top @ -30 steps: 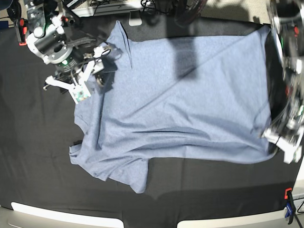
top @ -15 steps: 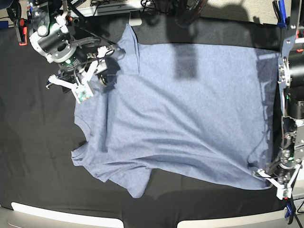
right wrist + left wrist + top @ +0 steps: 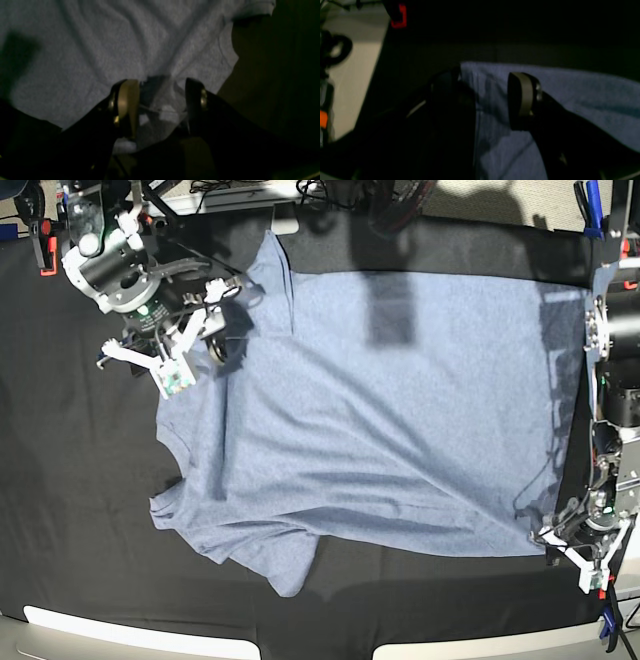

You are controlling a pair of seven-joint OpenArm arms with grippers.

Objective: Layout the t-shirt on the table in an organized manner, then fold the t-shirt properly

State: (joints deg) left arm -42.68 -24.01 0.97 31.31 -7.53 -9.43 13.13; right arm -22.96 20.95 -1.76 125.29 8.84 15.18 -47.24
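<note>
Base view: the blue-grey t-shirt [image 3: 385,405] lies spread across the middle of the black-covered counter [image 3: 80,510], plain side up, with its body mostly flat. One sleeve [image 3: 265,555] points toward the near edge and another fold of cloth runs up to the far edge. Soft creases cross the fabric near the neck side at the view's left.

At the shirt's near corner on the view's right, the left end effector [image 3: 580,555] sits low over the hem. From the left wrist camera, its jaws stand apart: one finger [image 3: 522,95] hangs over the cloth, the other is lost in shadow by the shirt's edge [image 3: 495,67], and no fabric is pinched between them.

Across the counter at the view's left, the right end effector [image 3: 185,350] is at the collar side of the shirt. The right wrist camera shows its two fingers [image 3: 127,100] parted with a bunched piece of the neckline lying in the gap between them; whether the pads touch the cloth cannot be told.

Red clamps [image 3: 45,240] grip the counter's far left edge, and a blue clamp [image 3: 608,620] with an orange tip holds the near right corner.
</note>
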